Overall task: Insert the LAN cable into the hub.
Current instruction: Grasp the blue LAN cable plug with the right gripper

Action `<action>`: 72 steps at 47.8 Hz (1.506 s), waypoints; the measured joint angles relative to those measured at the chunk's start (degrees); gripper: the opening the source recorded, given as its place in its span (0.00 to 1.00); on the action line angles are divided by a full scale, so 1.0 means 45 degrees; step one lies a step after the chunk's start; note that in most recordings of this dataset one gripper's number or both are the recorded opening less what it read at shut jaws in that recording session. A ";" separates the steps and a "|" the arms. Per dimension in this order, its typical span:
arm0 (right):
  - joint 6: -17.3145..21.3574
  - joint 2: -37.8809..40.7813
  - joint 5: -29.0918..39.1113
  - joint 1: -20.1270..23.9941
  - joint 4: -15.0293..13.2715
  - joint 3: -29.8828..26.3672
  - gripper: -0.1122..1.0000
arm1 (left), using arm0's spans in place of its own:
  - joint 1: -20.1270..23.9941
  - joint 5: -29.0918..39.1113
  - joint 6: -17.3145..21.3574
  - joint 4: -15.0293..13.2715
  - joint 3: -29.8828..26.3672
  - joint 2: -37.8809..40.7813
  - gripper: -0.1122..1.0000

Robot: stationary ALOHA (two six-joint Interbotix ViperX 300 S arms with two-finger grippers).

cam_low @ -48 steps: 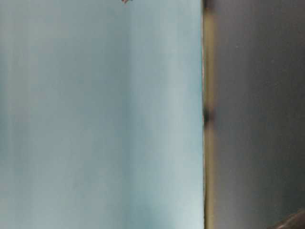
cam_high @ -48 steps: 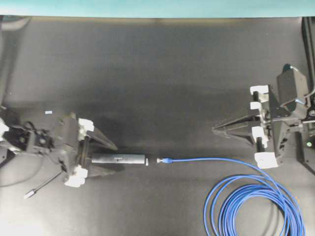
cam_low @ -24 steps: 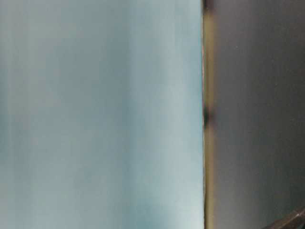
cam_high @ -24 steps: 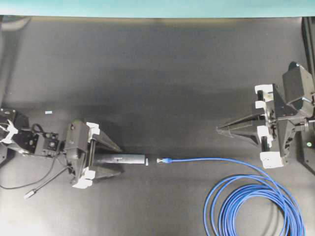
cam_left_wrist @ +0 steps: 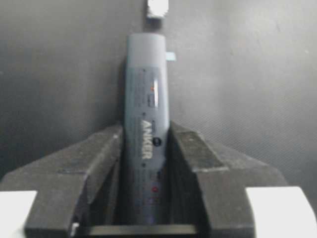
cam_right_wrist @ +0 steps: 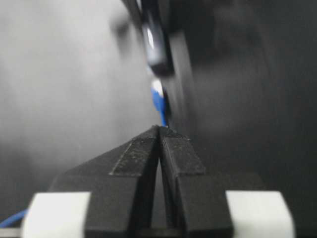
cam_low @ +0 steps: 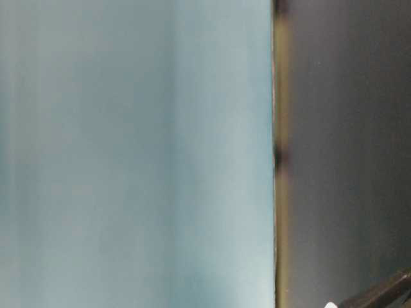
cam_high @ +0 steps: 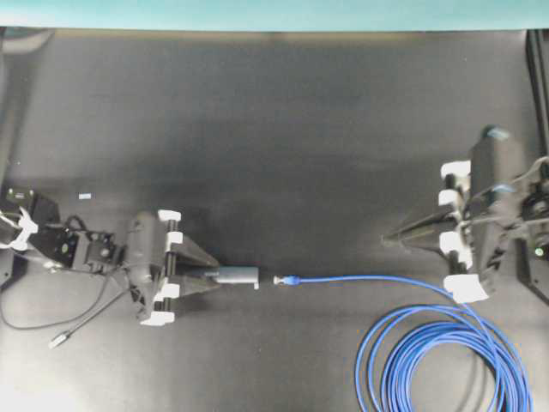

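Note:
The grey bar-shaped hub [cam_high: 238, 275] lies on the black table, white end toward the middle. My left gripper [cam_high: 206, 272] is shut on the hub's rear half. In the left wrist view the hub [cam_left_wrist: 144, 94] sits between the fingers [cam_left_wrist: 190, 148] of the left gripper [cam_left_wrist: 144, 136], both touching its sides. The LAN cable's plug [cam_high: 281, 280] lies a short gap from the hub's end, in line with it. The cable's loops [cam_high: 446, 360] lie at the front right. My right gripper [cam_high: 390, 239] is shut and empty, above and right of the plug. Its closed tips [cam_right_wrist: 159, 130] point at the blue boot [cam_right_wrist: 158, 101].
The hub's thin grey cord [cam_high: 86, 322] trails left to a small plug near the front left. A small white tag [cam_high: 84, 196] lies at the left. A teal wall [cam_high: 274, 13] borders the far edge. The table-level view is blurred, showing mostly the wall [cam_low: 128, 154].
My left gripper has slid right along the hub and its jaws have closed onto it. The right gripper has drifted slightly right and stayed shut. The hub has shifted slightly right; the plug has not moved.

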 measured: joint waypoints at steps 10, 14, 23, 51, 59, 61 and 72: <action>0.0000 0.2090 -0.2266 0.0156 -0.0117 0.0098 0.75 | -0.0156 0.0469 0.0020 0.0000 -0.0039 -0.0723 0.35; -0.0352 0.3262 -0.2773 0.0254 -0.0273 -0.0215 0.84 | -0.0137 0.0508 0.0000 0.0000 -0.0059 -0.0781 0.35; -0.0977 0.6016 -0.4453 0.0371 -0.0332 -0.1191 0.80 | -0.0098 0.0586 0.0000 0.0000 -0.0039 -0.0957 0.35; -0.1367 0.9453 -0.7695 0.0820 0.0156 -0.1914 0.80 | -0.0078 0.2520 -0.0020 0.0000 -0.0215 -0.2246 0.35; -0.1582 0.9824 -0.7676 0.0820 0.0234 -0.2324 0.77 | -0.0078 0.2539 0.0000 0.0000 -0.0215 -0.2246 0.35; -0.1602 0.9941 -0.7578 0.0820 0.0273 -0.2461 0.77 | -0.0078 0.2539 -0.0020 0.0000 -0.0215 -0.2266 0.35; -0.1641 1.0352 -0.6777 0.0820 0.0352 -0.2988 0.75 | -0.0078 0.2559 -0.0020 0.0000 -0.0215 -0.2246 0.35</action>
